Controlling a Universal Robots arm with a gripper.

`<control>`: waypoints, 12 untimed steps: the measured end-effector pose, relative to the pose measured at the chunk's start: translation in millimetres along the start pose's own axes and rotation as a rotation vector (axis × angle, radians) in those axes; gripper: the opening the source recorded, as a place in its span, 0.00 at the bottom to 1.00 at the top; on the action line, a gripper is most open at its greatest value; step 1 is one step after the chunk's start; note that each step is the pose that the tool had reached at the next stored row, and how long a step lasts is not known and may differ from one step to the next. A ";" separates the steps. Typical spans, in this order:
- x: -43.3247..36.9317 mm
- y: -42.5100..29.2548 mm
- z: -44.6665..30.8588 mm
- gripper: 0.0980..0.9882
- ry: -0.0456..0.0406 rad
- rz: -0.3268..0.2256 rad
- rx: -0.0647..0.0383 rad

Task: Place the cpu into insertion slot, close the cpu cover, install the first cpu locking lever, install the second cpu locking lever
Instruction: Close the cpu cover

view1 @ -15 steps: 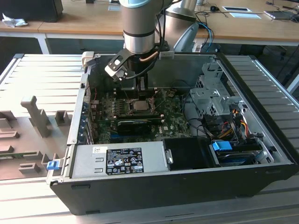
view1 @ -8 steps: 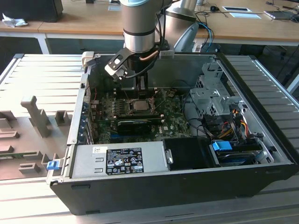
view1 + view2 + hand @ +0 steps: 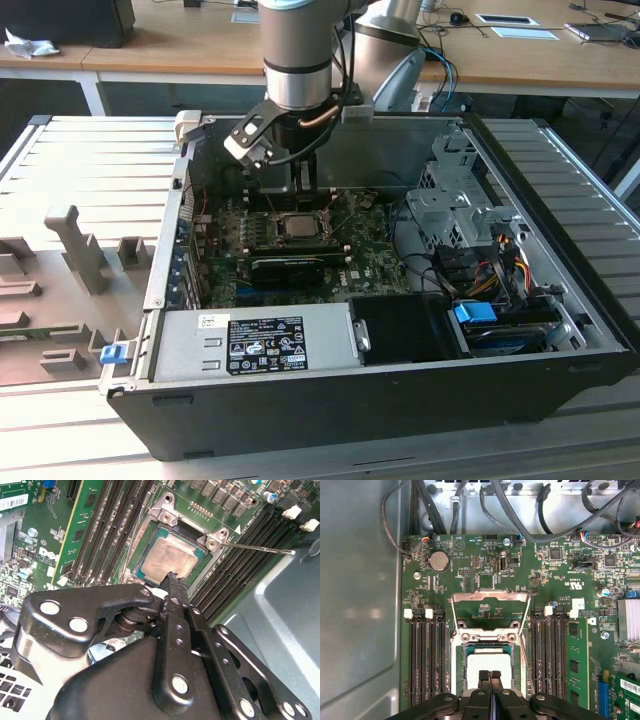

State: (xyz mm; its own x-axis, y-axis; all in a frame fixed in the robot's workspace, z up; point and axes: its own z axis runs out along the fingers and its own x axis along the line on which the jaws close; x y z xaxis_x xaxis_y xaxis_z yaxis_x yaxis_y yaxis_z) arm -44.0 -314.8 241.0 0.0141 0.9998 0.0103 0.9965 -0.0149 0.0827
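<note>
Both fingers of the claw [image 3: 489,676] are pressed together, empty, their tip over the cpu [image 3: 487,661] lying in the insertion slot [image 3: 487,636]. The cpu cover [image 3: 490,597] stands flipped back, leaving the chip reachable.

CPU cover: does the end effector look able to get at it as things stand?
Probably yes: the shut end effector hangs just above the cpu, and the cpu cover stands flipped open right beside it, with no cable or card between them.
</note>
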 end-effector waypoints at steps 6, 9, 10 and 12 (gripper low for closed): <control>0.2 0.1 -0.9 0.01 -0.0001 0.000 0.000; 0.4 0.1 -1.6 0.01 -0.0001 0.000 0.000; 0.4 0.1 -1.7 0.01 -0.0001 0.000 0.000; 0.4 0.2 -2.0 0.01 -0.0001 0.000 0.000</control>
State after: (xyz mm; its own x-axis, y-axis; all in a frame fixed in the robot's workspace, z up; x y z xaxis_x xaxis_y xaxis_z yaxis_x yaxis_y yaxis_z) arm -44.0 -314.4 243.0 0.0141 0.9998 0.0102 0.9965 -0.0149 0.0827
